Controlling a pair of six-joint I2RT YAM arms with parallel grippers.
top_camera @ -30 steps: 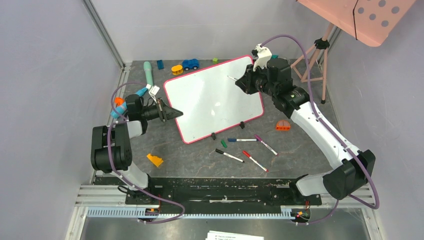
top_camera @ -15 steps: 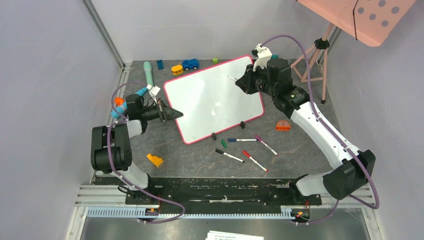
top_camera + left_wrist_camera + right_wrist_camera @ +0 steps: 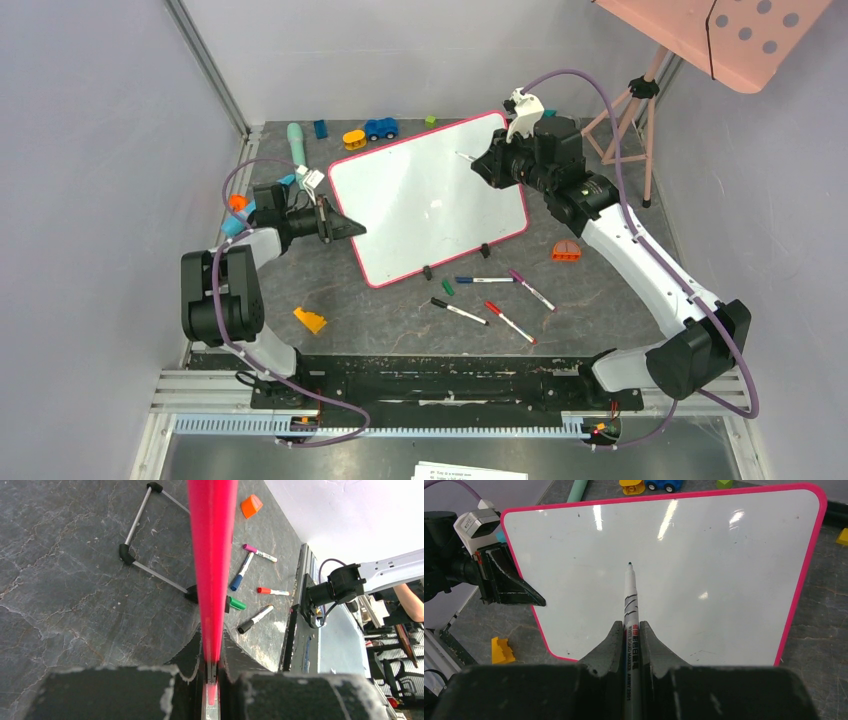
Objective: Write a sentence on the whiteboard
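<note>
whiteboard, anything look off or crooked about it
Yes: the whiteboard sits rotated askew on the table, its left rim pinched by the left hand. Its face is blank bar faint specks. The right hand points a marker at it.

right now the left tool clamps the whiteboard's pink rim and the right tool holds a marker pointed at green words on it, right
No green words: the right wrist view shows the whiteboard blank. The left tool does clamp its pink rim, and the right tool does hold a marker pointed at it.
</note>
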